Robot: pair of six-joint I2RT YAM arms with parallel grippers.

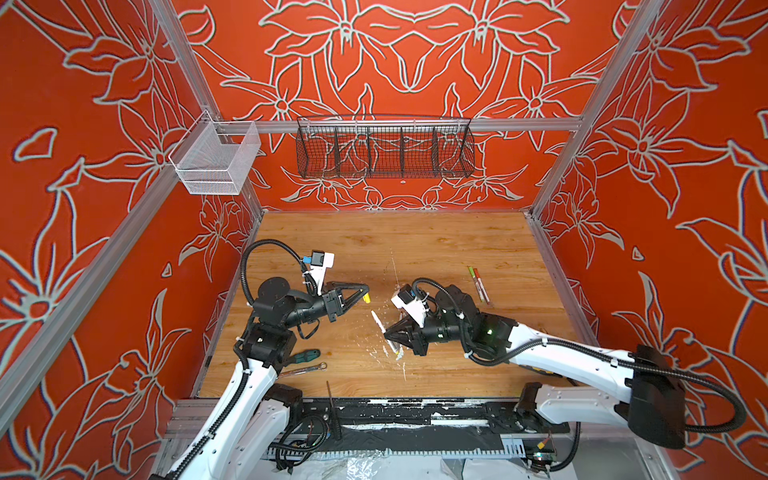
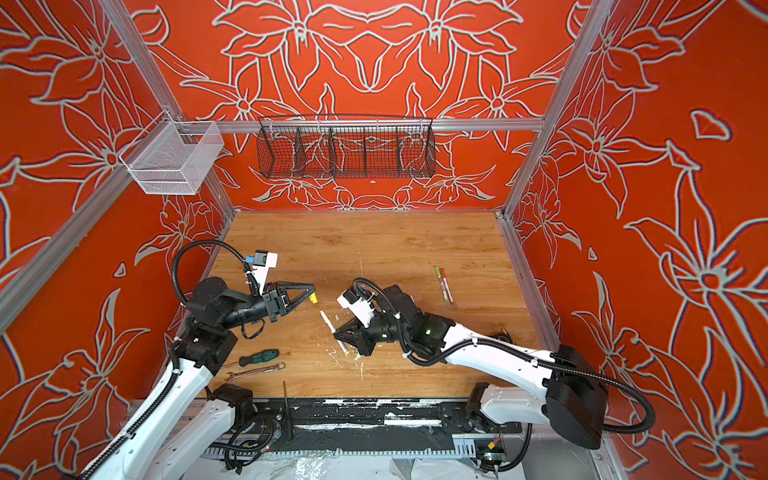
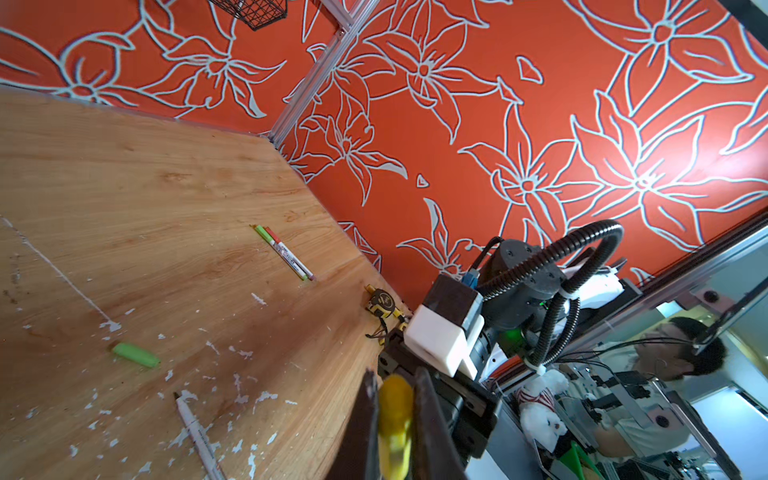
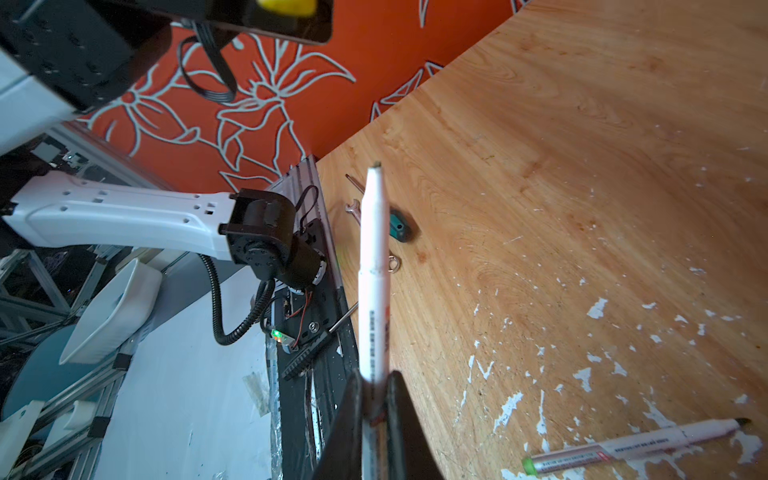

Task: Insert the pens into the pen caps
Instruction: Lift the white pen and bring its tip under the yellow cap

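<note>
1. Pinching the yellow cap (image 3: 395, 411) between its two dark fingers (image 3: 430, 419), the left gripper (image 1: 363, 290) is closed tight on it. One end of the cap pokes out past the tips toward the middle of the table (image 1: 415, 241), probably so a nib can enter it.
2. The right gripper (image 4: 374, 374) is clamped on the rear part of a white pen (image 4: 374, 257). Its long front and dark nib stand free and aim roughly toward the left gripper.
3. Nib and cap are apart and not on one line, so the step in hand looks like aligning the two before pushing them together.
4. A second pen (image 4: 631, 446) lies uncapped on the table below the right gripper, among white flecks. A loose green cap (image 3: 135, 354) lies nearby and is likely its partner.
5. A capped pair (image 1: 478, 284) lies side by side well off toward the right edge, one pen with a green cap and one with a red cap, seemingly finished and out of the way.
6. A screwdriver (image 1: 305, 355) and a wrench (image 1: 303, 370) lie by the left arm's base and play no part in the task.
</note>
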